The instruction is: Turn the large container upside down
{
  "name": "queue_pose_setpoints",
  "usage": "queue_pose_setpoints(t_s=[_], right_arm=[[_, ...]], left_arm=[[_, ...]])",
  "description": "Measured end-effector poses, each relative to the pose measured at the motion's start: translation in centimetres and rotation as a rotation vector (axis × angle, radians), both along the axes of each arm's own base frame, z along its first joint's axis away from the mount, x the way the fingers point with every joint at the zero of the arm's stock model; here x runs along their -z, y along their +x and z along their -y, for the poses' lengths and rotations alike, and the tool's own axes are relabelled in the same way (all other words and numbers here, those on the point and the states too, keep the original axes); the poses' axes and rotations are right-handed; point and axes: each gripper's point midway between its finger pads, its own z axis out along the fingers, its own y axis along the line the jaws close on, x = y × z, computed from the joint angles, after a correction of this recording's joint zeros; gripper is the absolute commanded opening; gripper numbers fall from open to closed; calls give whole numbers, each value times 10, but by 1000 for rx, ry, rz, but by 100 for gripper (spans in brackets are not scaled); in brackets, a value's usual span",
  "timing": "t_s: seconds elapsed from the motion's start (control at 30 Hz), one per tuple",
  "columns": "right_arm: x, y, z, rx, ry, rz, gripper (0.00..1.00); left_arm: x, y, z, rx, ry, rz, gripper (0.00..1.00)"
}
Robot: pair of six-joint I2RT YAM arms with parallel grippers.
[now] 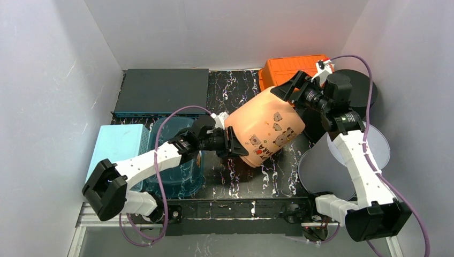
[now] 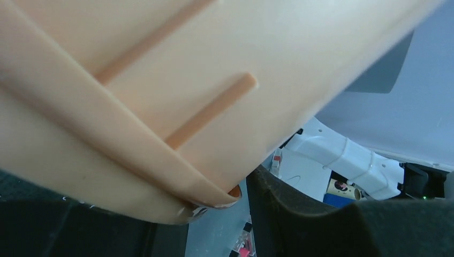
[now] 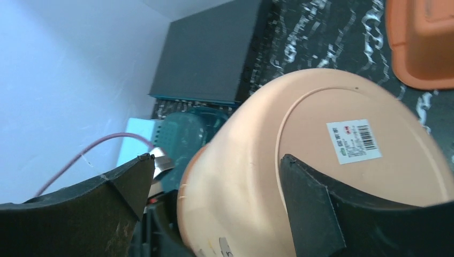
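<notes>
The large container (image 1: 265,126) is a peach plastic tub with cartoon stickers. It lies tilted in mid-table, its bottom turned to the back right and its mouth to the front left. My left gripper (image 1: 233,143) is at the mouth. In the left wrist view the tub's rim (image 2: 214,195) sits between the jaws of my left gripper (image 2: 209,225), and a gap shows beside the right finger (image 2: 300,214). My right gripper (image 1: 286,85) stands wide open at the tub's base. In the right wrist view the gripper (image 3: 214,160) straddles the base edge (image 3: 257,176), one finger (image 3: 308,203) over the labelled bottom.
An orange bin (image 1: 292,67) stands at the back right, just behind the tub. A dark grey box (image 1: 160,91) lies at the back left. A teal basket (image 1: 179,166) and a light blue box (image 1: 118,144) sit under my left arm. A grey round bin and a black round one stand on the right.
</notes>
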Motion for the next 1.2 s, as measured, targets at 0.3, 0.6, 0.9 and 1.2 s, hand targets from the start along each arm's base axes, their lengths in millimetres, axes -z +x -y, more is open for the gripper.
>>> queue_pose_setpoints(t_s=[0.3,0.6,0.9,1.2], right_arm=[[-35,-37,-26,-161,99,57,93],[-28,-46,-37,-226,104,18,93],[-15,-56,-66,-289,40,-16,92],[28,-71,-89,-347,-50,-161,92]], left_arm=[[39,-7,-1,-14,64,-105,42],[51,-11,-4,-37,77,-144,53],[72,-19,-19,-75,133,-186,59],[67,-19,-38,-110,210,-135,61]])
